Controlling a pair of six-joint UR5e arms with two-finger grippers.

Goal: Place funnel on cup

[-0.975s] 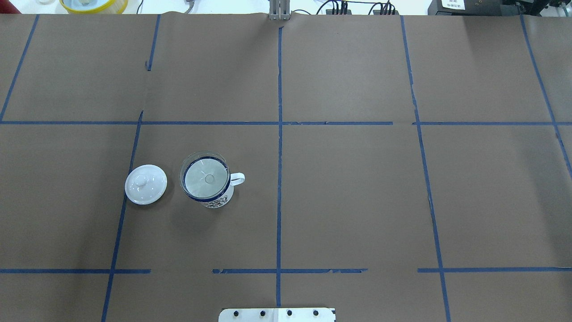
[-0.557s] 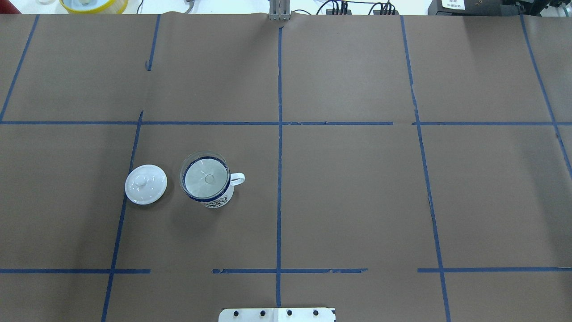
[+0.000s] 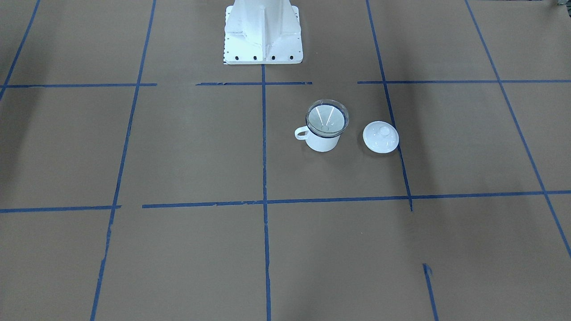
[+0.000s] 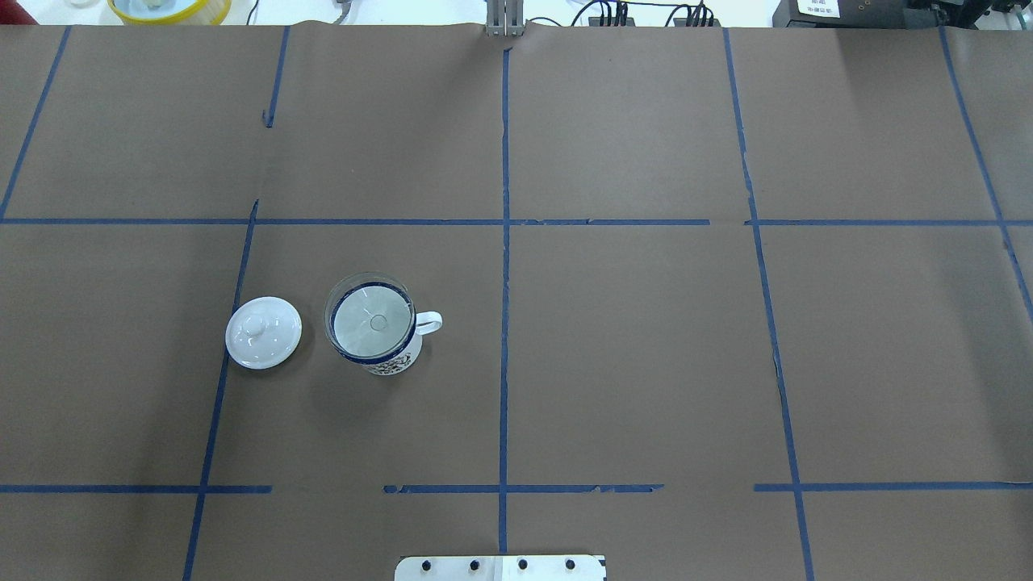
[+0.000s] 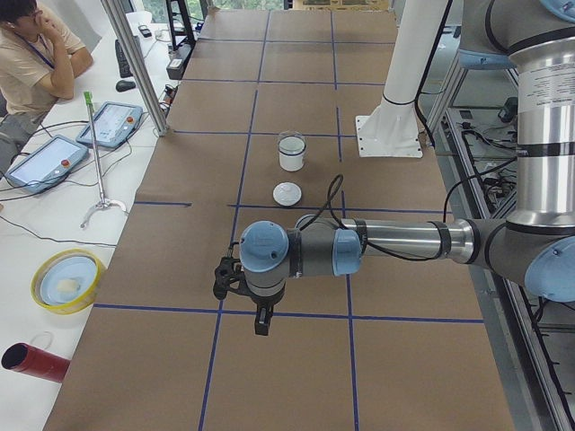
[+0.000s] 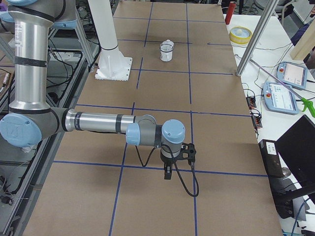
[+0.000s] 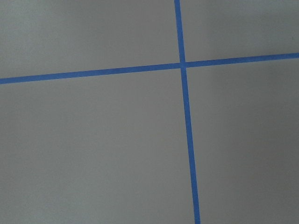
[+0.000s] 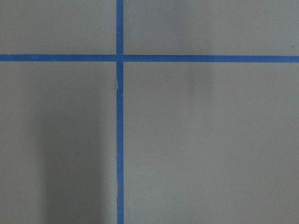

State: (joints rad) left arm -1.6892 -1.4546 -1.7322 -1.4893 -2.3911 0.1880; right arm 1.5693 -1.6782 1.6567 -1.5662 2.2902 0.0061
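The clear funnel (image 4: pixel 370 316) sits upright in the mouth of the white cup (image 4: pixel 393 357) with the dark blue rim, handle to the right in the overhead view. Both also show in the front view, funnel (image 3: pixel 327 117) on cup (image 3: pixel 322 141), and far off in the left view (image 5: pixel 291 150) and the right view (image 6: pixel 167 50). My left gripper (image 5: pixel 260 327) shows only in the left view, far from the cup; I cannot tell if it is open. My right gripper (image 6: pixel 168 175) shows only in the right view; I cannot tell its state.
A white knobbed lid (image 4: pixel 263 332) lies beside the cup, also in the front view (image 3: pixel 380 137). The robot's white base (image 3: pixel 263 33) stands at the table's edge. Blue tape lines cross the brown table cover. An operator and teach pendants (image 5: pixel 45 160) are beside the table.
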